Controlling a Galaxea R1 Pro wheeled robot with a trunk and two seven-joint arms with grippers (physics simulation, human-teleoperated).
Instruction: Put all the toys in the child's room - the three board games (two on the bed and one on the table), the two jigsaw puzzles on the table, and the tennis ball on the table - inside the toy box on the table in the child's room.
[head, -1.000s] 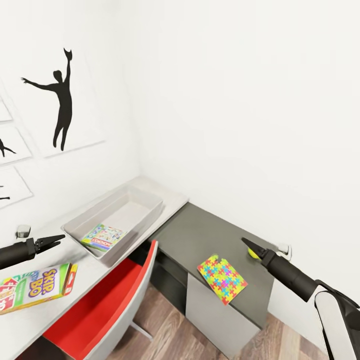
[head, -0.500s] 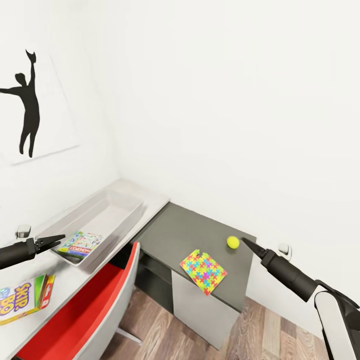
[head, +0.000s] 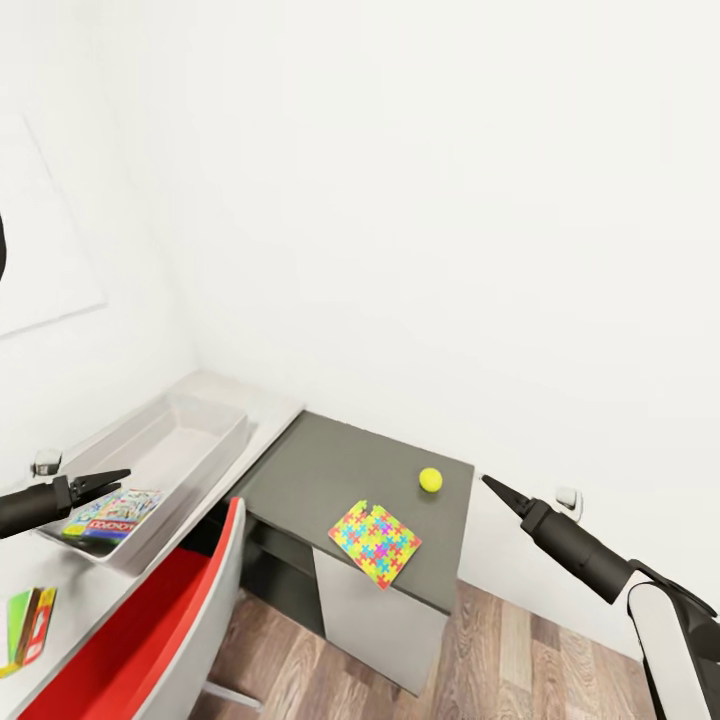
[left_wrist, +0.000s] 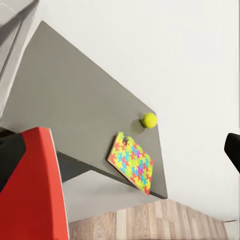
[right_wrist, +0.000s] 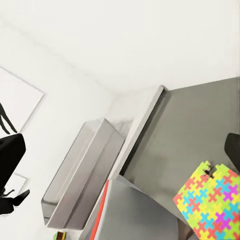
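Yellow-green tennis ball (head: 430, 480) w/ nothing around it on the dark table (head: 330, 470) could roll off if the right gripper (head: 490, 484) (jaws wide open, holding nothing) nudges it.

On the bench (head: 330, 470), the tennis ball (head: 430, 480) lies beyond the jigsaw puzzle (head: 375, 543); the toy box (head: 190, 430) sits left, holding a board game (head: 112, 514).

toy box (head: 205, 455): translucent plastic; table (head: 330, 470): matt grey; floor (head: 520, 650): wood planks

Open air above the tennis ball (head: 430, 480) and jigsaw puzzle (head: 375, 542); wall (head: 420, 250) close behind
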